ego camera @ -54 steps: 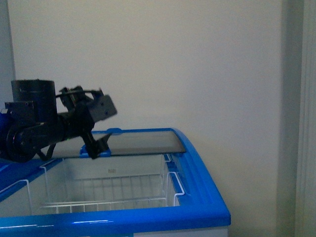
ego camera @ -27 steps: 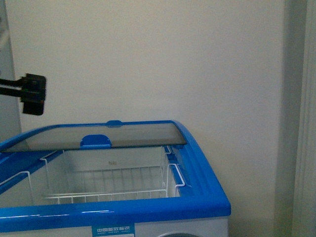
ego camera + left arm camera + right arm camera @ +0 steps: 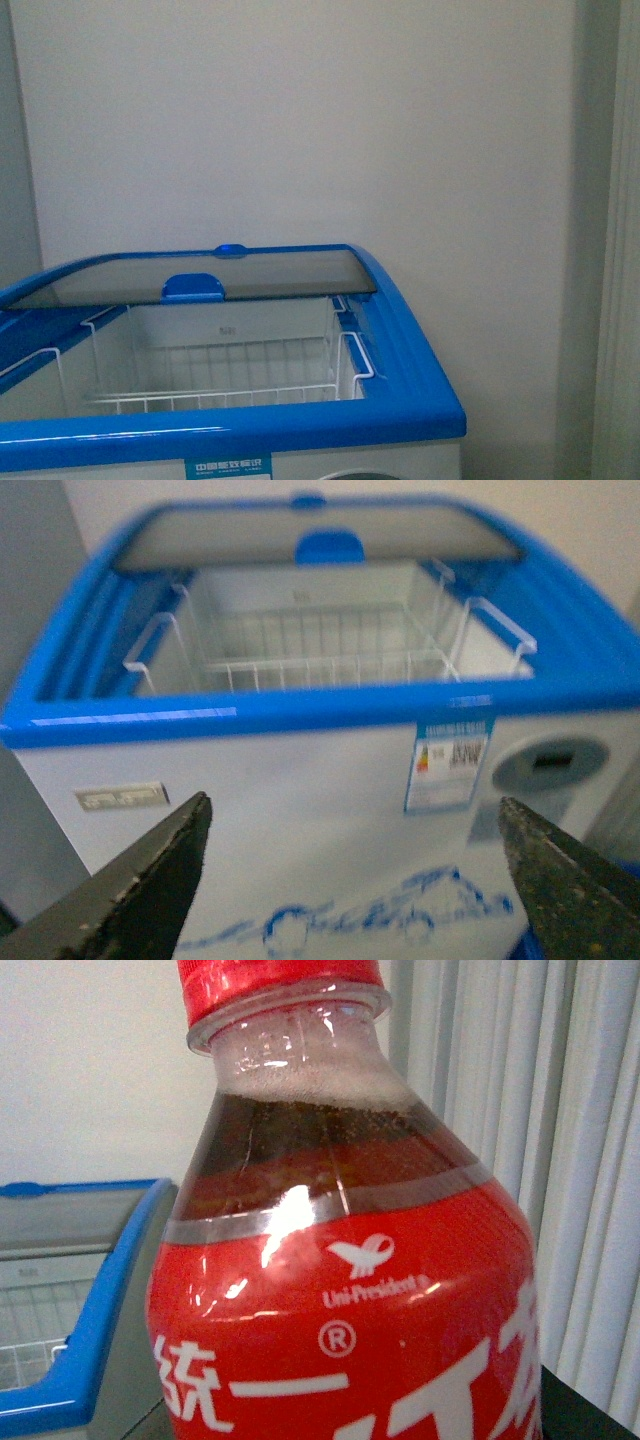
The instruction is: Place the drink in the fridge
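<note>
Drink upright by right wrist, fridge open

Drink (image 3: pixel 340 1260) fills the right wrist view, close to the camera. Its long axis is vertical, with the red cap (image 3: pixel 280 985) pointing up and the label (image 3: pixel 350 1360) facing the lens. The right pincer's fingers are not clearly seen, so I cannot tell whether it grips the drink. The fridge (image 3: pixel 420 395) stands beyond the drink, well apart. The left pincer (image 3: pixel 352 802) is spread wide, holding nothing, and faces the fridge front. The glass lid (image 3: pixel 260 275) sits at the far end, and the wire basket (image 3: pixel 230 375) is uncovered.
</note>
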Available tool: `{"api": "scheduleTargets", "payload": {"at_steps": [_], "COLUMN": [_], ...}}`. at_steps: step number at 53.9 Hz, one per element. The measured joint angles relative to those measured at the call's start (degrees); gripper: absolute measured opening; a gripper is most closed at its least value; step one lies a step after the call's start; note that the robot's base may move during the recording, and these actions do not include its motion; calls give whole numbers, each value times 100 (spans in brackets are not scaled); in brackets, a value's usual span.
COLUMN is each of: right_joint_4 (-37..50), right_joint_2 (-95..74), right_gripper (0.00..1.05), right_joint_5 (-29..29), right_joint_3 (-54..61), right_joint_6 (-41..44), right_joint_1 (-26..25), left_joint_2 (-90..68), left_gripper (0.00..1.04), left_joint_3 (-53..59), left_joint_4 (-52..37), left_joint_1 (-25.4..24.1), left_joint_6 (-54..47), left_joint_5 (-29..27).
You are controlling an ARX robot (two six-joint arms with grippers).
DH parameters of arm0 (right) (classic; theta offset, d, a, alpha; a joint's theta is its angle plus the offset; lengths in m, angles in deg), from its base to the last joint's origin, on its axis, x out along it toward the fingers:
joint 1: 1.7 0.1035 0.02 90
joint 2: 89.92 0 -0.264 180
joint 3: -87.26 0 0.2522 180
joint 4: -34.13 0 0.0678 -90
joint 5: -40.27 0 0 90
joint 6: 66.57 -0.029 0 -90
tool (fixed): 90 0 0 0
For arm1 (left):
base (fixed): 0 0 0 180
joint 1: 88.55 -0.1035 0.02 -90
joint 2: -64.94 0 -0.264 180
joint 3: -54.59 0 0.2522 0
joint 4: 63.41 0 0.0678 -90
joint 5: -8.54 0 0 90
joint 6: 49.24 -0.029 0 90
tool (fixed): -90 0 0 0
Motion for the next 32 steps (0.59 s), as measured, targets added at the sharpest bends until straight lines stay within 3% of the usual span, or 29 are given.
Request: {"api": "scheduleTargets", "payload": {"at_steps": [3,6,12,16,23,26,31,32], "right_joint_4": [0,-354,-2184,-2916,-2848,-2618,-2225,-2184], "right_joint_2": [0,-55,-326,-640,-1351,-1910,-3189,-3449], "right_gripper": [42,42,42,42,41,41,41,41], "right_joint_5": [-44,354,2312,3318,4387,4758,4763,4723], "right_joint_3": [0,-101,-850,-1128,-1327,-1567,-2273,-2426], "right_joint_6": [2,-61,-155,-114,219,509,1578,1818], "right_joint_1": [-4,-151,-839,-1134,-1268,-1244,-1064,-1025], "left_joint_2": [503,640,890,999,1191,1305,1443,1467], "left_gripper": [72,66,52,44,30,19,2,3], "left_joint_3": [260,378,645,737,813,852,953,973], "left_joint_4": [-83,-92,-17,28,87,122,173,186], "left_joint_1": [-120,-232,-592,-826,-1200,-1456,-1825,-1891], "left_joint_6": [-70,-83,-116,-133,-142,-144,-133,-153], "left_joint_5": [-155,-101,330,557,883,1147,1506,1565]}}
